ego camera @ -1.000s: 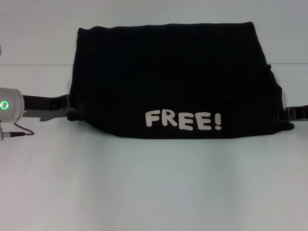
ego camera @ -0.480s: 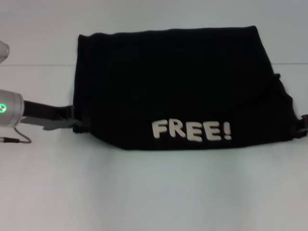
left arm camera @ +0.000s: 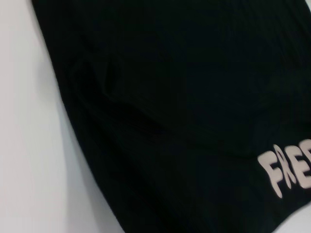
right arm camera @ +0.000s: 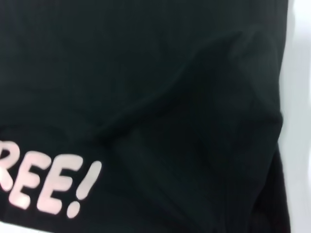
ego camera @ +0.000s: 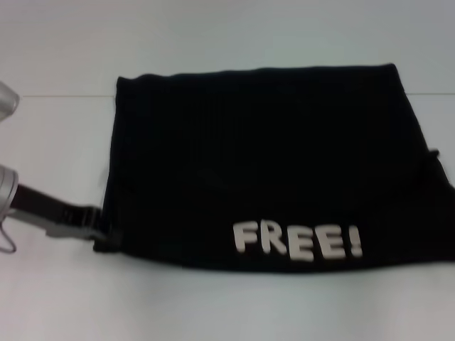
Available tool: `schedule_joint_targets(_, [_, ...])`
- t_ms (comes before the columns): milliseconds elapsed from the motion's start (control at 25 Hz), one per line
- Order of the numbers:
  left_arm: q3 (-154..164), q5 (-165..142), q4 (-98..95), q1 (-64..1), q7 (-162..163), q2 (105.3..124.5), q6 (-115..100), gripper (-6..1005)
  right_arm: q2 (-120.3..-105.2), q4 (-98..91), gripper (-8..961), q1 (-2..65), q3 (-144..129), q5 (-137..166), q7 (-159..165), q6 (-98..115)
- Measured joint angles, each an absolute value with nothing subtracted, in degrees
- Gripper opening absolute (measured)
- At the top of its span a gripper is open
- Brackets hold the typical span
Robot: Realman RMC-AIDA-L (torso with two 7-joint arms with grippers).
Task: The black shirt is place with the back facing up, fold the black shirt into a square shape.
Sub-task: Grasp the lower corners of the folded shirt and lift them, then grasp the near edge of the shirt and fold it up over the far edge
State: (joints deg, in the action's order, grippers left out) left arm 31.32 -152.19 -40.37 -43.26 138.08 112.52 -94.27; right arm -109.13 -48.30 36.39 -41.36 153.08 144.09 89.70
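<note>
The black shirt [ego camera: 270, 163] is laid on the white surface [ego camera: 227, 312], folded to a wide rectangle w/ "FREE!" lettering [ego camera: 297, 241] along the near edge. Status, as judged: lengthwise fold done; side-to-side folds remain for a square. The left hand [ego camera: 99, 231] is set low at the shirt's near left corner, pinching the hem. Right hand: not seen in head view.

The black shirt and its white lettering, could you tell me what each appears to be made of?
The black shirt looks like soft matte knit cloth, probably cotton: it folds and creases loosely without shine. The white lettering seems a flat printed or heat-pressed layer, likely vinyl or ink, with crisp edges following the cloth. The left gripper is at the shirt's corner.
</note>
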Motion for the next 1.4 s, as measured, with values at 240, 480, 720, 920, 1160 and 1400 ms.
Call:
schedule_joint_targets(240, [33.02, -152.84, -45.1, -40.33, 136.23, 114.23, -106.65, 41, -112.14, -59.47, 83, 31.15, -40.52, 155.57, 144.97, 102.62])
schedule_joint_targets(480, [37.38, -152.88, -47.82, -37.61, 136.16, 116.09, -112.24, 41, -113.27, -63.89, 83, 28.25, -38.67, 155.53, 143.9, 108.39])
schedule_joint_targets(720, [36.02, -152.99, -47.86, -37.6, 136.14, 115.74, -111.52, 42, -113.92, -63.23, 84, 27.72, -37.36, 155.23, 141.82, 109.0])
schedule_joint_targets(920, [31.37, -152.54, -48.59, -38.23, 135.9, 114.43, -112.22, 42, -113.93, -64.54, 84, 28.52, -32.26, 154.71, 140.29, 111.95])
schedule_joint_targets(1160, [25.55, -148.96, -48.41, -41.57, 136.67, 111.81, -112.29, 41, -110.85, -65.36, 84, 31.72, -25.98, 150.54, 140.51, 111.7])
schedule_joint_targets(1400, [25.35, -149.44, -42.36, -46.22, 141.84, 109.97, -97.17, 42, -106.51, -54.47, 84, 38.13, -23.34, 147.62, 141.01, 97.38])
